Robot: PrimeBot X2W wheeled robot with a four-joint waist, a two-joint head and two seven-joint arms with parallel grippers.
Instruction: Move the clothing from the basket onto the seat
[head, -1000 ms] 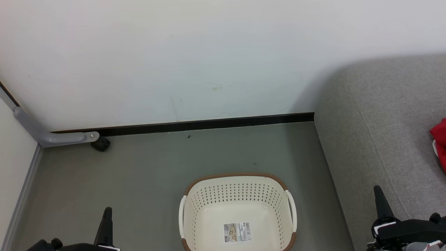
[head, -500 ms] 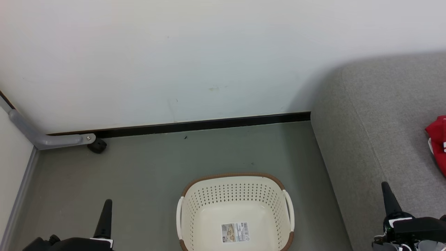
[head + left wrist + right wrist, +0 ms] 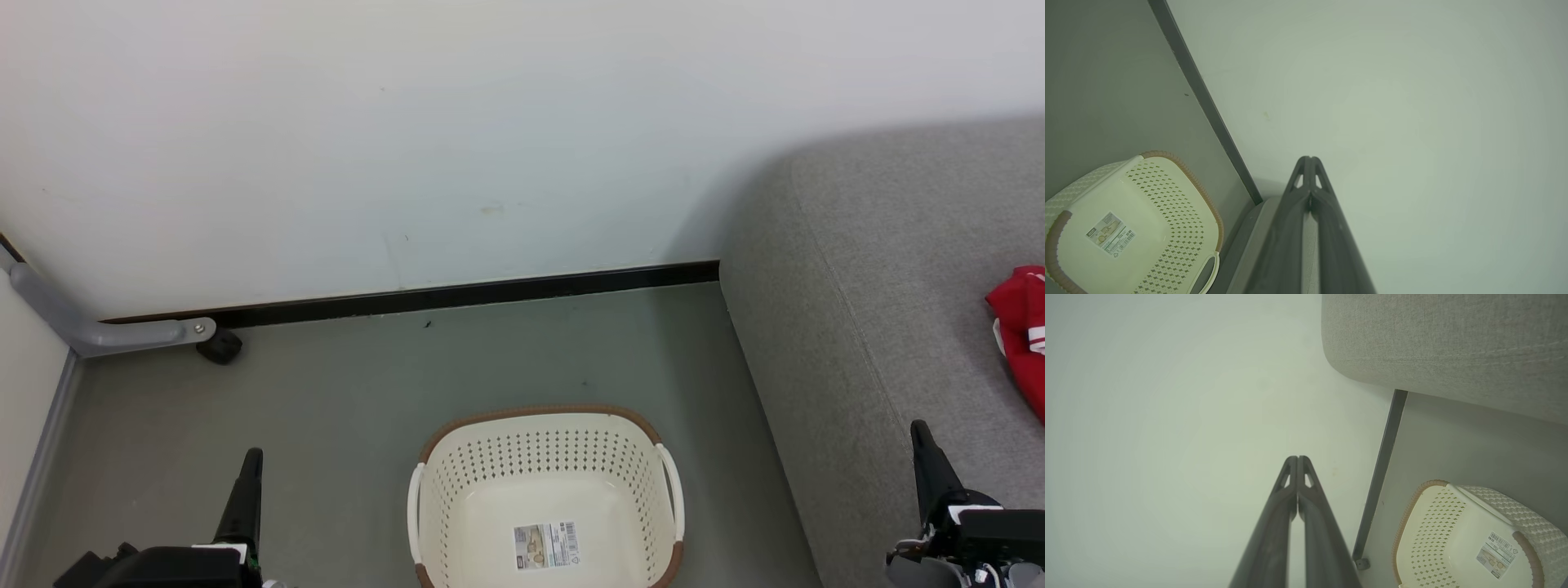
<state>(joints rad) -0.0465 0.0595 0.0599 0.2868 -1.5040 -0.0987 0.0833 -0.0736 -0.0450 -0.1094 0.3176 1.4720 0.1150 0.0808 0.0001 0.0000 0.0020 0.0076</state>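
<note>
The red garment point(image 3: 1020, 335) lies on the grey sofa cushion point(image 3: 882, 286) at the right edge, well apart from the laundry basket point(image 3: 539, 453). The basket stands on the floor point(image 3: 367, 392) at near centre, with its paper label point(image 3: 545, 545) exposed on the bottom. On the left gripper point(image 3: 252, 454), the jaws are fully closed with the fingers touching and nothing gripped. The right gripper point(image 3: 921, 428) is in the same condition, over the cushion's near edge.

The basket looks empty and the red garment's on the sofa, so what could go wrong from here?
1. The clothing lies on the seat at the head view's right edge, cut off there; part may overhang and slide off.
2. The shut right gripper hovers by the seat near it; a careless swing might drag the fabric.
</note>
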